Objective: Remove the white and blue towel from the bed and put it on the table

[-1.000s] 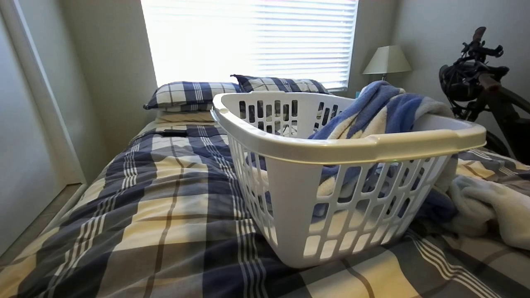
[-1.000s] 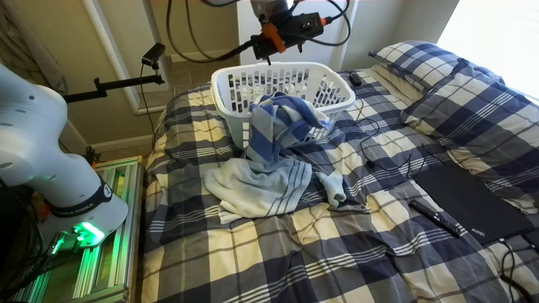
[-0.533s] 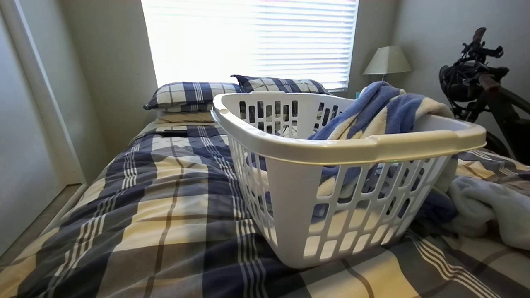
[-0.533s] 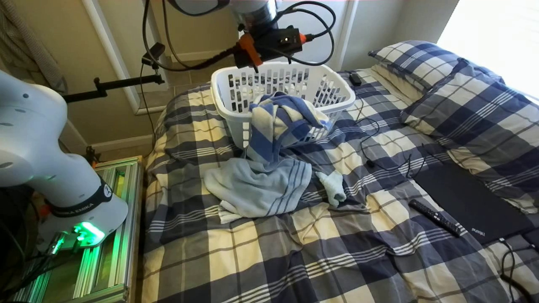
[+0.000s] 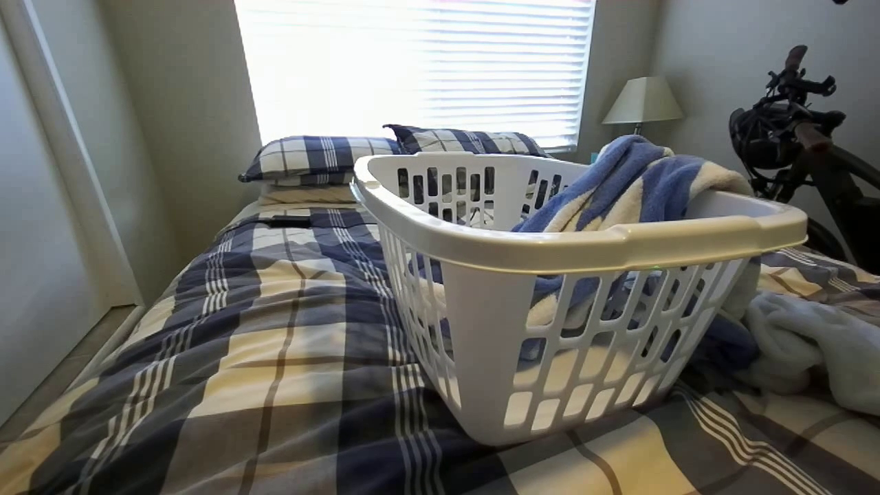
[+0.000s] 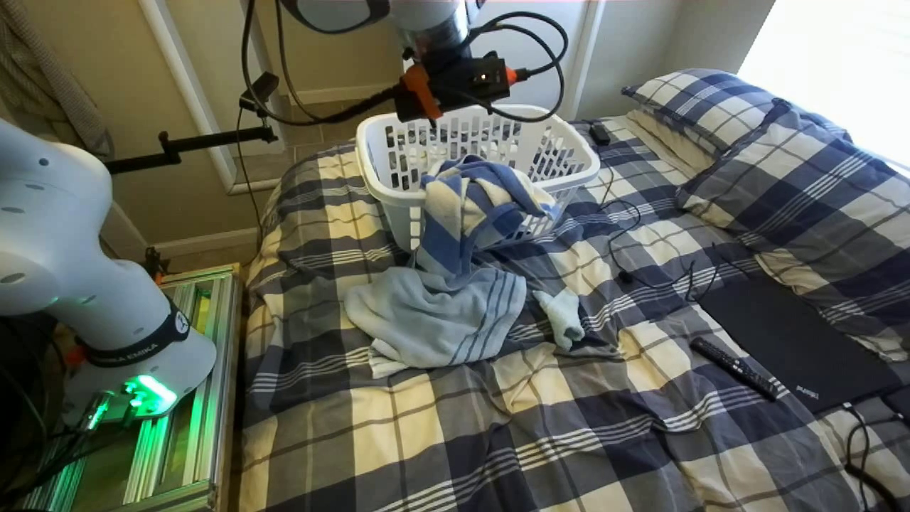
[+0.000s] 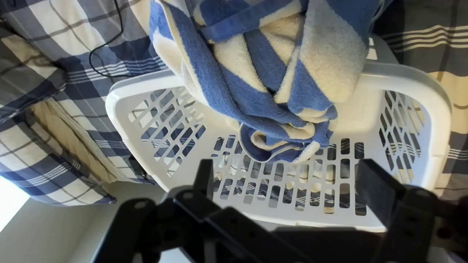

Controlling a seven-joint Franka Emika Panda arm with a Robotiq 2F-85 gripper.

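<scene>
Wrist view: the bed [image 7: 139, 40] is seen at upper left and right, the basket [image 7: 358, 115] mid-frame. At upper centre the white-and-blue towel [image 7: 248, 80] is draped over the rim, long axis top to bottom, bunched end pointed downward. Below, the gripper [image 7: 285, 171] is seen, fingers wide apart.

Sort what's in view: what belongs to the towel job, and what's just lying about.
For the job, as I read it:
blue-and-white towel
bed
fingers, open

Just lying about:
white basket, though that towel hangs over it
pale striped towel
small pale cloth
remote control
laptop
</scene>
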